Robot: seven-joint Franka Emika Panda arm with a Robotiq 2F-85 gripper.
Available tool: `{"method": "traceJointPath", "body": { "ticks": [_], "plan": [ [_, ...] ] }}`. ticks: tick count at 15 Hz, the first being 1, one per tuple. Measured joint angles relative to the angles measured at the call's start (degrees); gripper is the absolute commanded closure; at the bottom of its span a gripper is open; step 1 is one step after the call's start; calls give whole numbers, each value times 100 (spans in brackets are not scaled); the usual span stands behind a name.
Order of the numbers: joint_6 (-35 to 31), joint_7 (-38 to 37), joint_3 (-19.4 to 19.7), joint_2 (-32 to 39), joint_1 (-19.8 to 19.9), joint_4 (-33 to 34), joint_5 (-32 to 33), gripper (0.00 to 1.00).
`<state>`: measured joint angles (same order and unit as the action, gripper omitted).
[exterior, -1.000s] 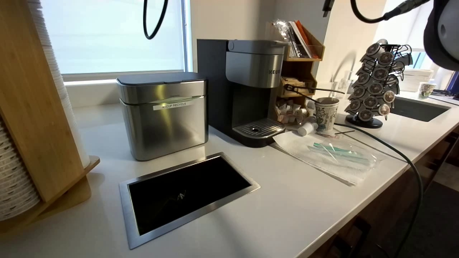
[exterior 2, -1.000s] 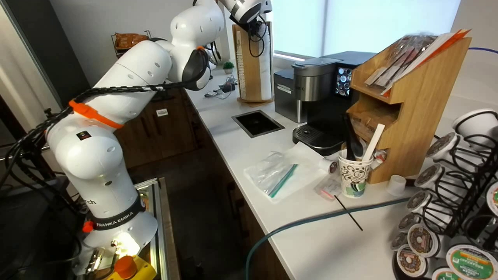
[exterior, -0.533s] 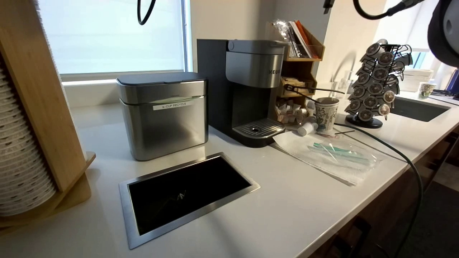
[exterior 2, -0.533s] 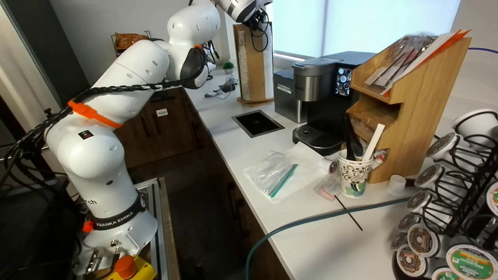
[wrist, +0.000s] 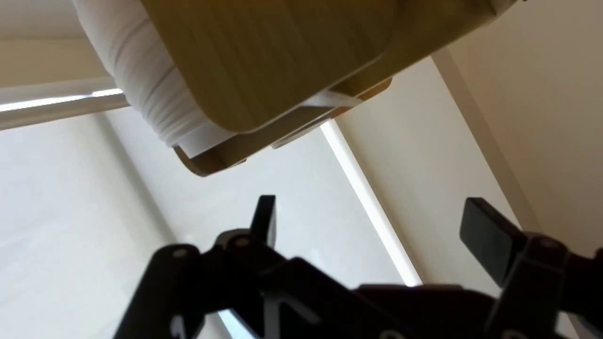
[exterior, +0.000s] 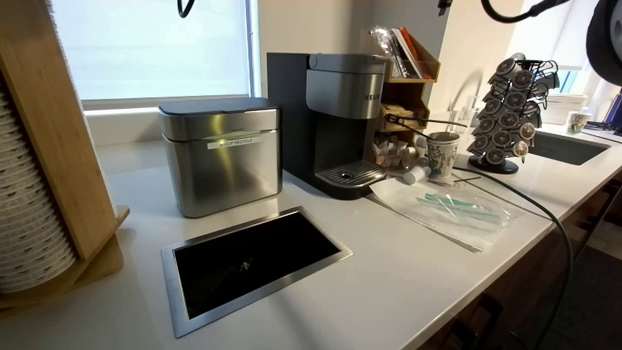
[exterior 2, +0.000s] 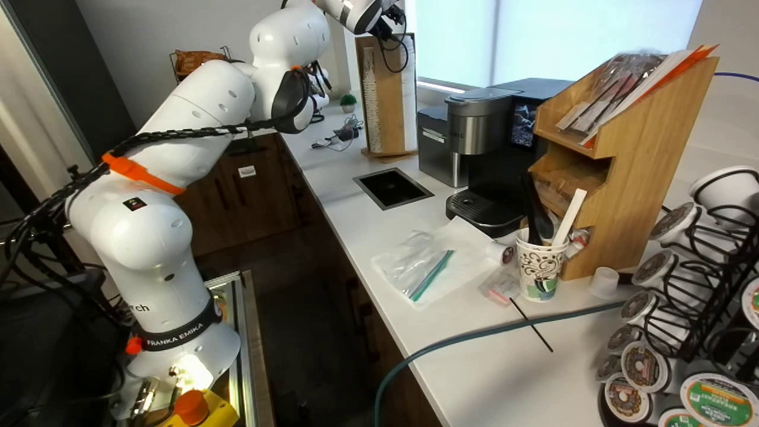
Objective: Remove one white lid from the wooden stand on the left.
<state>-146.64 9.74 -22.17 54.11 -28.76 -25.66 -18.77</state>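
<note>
Wooden stand (exterior 2: 388, 112) upright on the counter (exterior: 379, 282), white lids (wrist: 141, 70) stacked in one side of it, paper cups (exterior: 29, 209) in another. Gripper (wrist: 370, 214) near the stand's top, jaws spread wide and apart from both stand and lids in the wrist view. Robot arm (exterior 2: 195, 104) reaches across to the stand's upper end in an exterior view. Metal-rimmed hole (exterior: 175, 287) in the counter near the stand's foot; steel bin (exterior: 223, 170) also near the stand. Coffee maker (exterior: 342, 95) past the bin, farther from the stand. Well apart from the stand: plastic bag (exterior 2: 409, 267), patterned cup (exterior 2: 541, 273), packet rack (exterior 2: 652, 178); pod rack (exterior: 508, 167) farther from the stand than those.
</note>
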Motion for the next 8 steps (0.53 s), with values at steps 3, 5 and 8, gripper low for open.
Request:
{"method": "traceJointPath", "body": {
  "ticks": [3,5,8],
  "plan": [
    [-411,21,28,84,6,-9,36,0],
    [-410,21,15,139,32,-30,36,0],
    [-394,23,1,252,73,-41,36,0]
  ]
}}
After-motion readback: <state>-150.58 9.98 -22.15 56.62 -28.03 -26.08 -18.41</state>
